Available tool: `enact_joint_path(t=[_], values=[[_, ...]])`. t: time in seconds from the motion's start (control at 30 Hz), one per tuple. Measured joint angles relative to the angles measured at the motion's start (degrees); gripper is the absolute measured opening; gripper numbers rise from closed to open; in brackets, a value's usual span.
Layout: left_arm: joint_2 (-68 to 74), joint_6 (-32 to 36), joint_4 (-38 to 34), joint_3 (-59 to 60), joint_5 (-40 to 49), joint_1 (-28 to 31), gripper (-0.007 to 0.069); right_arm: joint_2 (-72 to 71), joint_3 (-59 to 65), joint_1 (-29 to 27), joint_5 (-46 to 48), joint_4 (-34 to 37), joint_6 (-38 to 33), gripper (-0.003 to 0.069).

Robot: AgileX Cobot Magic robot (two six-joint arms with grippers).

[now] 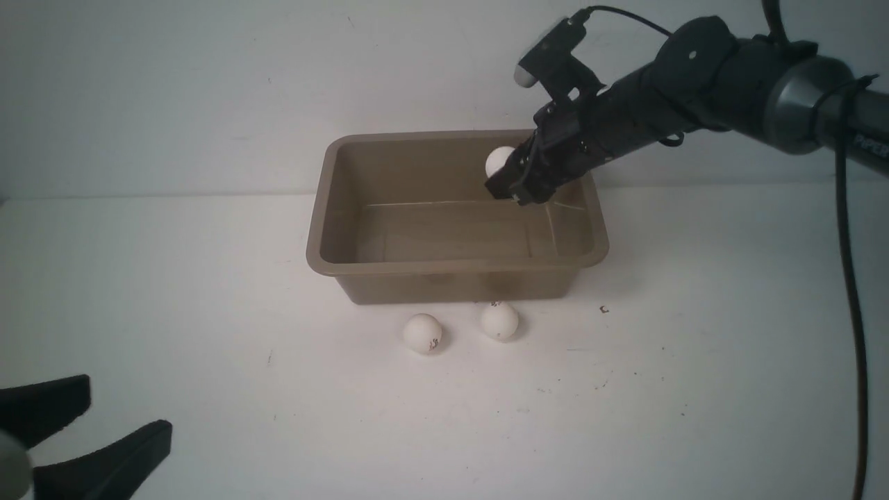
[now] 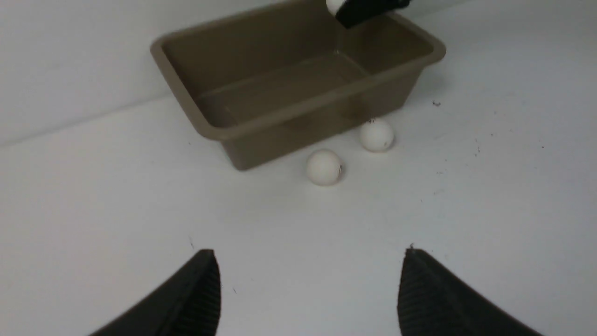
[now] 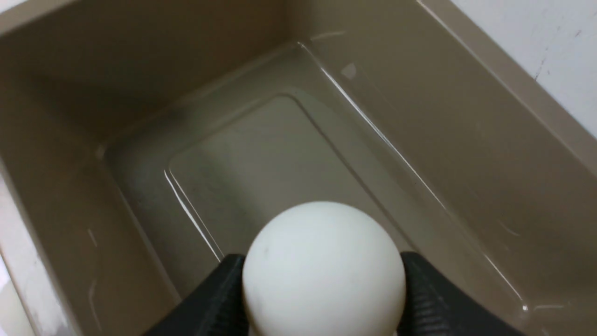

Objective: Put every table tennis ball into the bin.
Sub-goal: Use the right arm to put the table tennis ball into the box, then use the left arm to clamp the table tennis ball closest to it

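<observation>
Ball (image 3: 322, 268) sits between right gripper (image 3: 322, 284) fingers, above bin (image 3: 466, 140).

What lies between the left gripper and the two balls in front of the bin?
Only bare white table with tiny dark specks lies between the left gripper and the left ball and right ball; the left wrist view shows it.

A white table (image 1: 694, 389) with dark specks (image 1: 604, 309) meets a pale wall (image 1: 208, 83).

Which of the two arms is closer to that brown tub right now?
The right. The right gripper hangs over the bin's right end, holding a table tennis ball; the left gripper sits open far back at the table's near left.
</observation>
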Motion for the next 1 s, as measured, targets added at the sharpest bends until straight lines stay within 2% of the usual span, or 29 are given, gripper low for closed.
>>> enact_joint_path(t=[0.07, 0.1, 0.13, 0.17, 0.23, 0.33, 0.57, 0.83, 1.0], values=[[3.30, -0.37, 0.00, -0.36, 0.37, 0.00, 0.0461, 0.00, 0.00, 0.00, -0.43, 0.50, 0.00, 0.0491], [6.22, -0.37, 0.00, -0.88, 0.78, 0.00, 0.0461, -0.14, 0.00, 0.00, -0.73, 0.71, 0.00, 0.0562], [6.22, -0.37, 0.00, -0.88, 0.78, 0.00, 0.0461, -0.14, 0.00, 0.00, -0.73, 0.71, 0.00, 0.0562], [9.74, 0.00, 0.06, -2.17, 1.27, 0.00, 0.0461, -0.44, 0.00, 0.00, -0.79, 1.02, 0.00, 0.0610], [13.64, 0.80, 0.06, -4.13, 1.83, 0.00, 0.0461, -1.08, 0.00, 0.00, -0.97, 1.14, -0.41, 0.0649], [17.49, 2.15, -0.09, -6.75, 3.01, 0.00, 0.0461, -1.98, 0.00, 0.00, -1.08, 1.14, -0.41, 0.0661], [27.06, 14.09, -4.70, -14.57, 4.48, 0.00, 0.0461, -6.60, 0.00, 0.00, -1.20, 0.93, -0.41, 0.0654], [39.49, 17.30, -7.39, -16.95, 5.67, 0.00, 0.0461, -12.99, 0.00, 0.00, -0.81, 0.08, -0.41, 0.0645], [46.74, 25.21, -15.79, -17.14, 5.33, -0.02, 0.0461, -16.11, 0.00, 0.00, -0.36, -0.24, -0.41, 0.0640]])
